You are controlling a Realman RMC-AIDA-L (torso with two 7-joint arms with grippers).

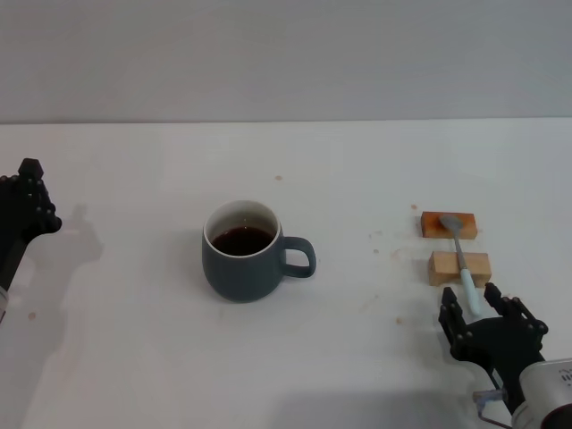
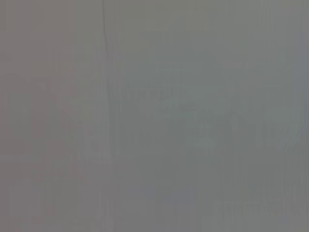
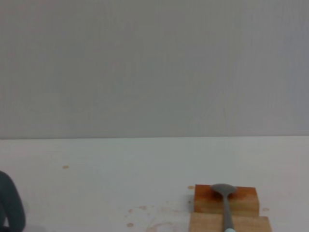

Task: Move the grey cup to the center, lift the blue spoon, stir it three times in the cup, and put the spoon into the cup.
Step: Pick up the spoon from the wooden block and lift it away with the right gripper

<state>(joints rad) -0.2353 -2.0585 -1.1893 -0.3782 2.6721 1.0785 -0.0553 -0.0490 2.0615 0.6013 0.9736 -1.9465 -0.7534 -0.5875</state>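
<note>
R gripper [image 1: 475,315] sitting nearest, fingers spread, straddling the blue spoon [image 1: 462,257] handle end; can't tell if touching. Spoon lying across two wooden blocks [image 1: 458,267]. Grey cup [image 1: 242,251] w/ dark liquid standing mid-table. L gripper [image 1: 30,202] idling far left, fingers unclear.

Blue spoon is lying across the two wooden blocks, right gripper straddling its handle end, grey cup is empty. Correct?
Not quite: the grey cup is not empty; the head view shows dark liquid inside it. The rest holds: the blue spoon lies across the two wooden blocks, and the right gripper straddles its handle end.
</note>
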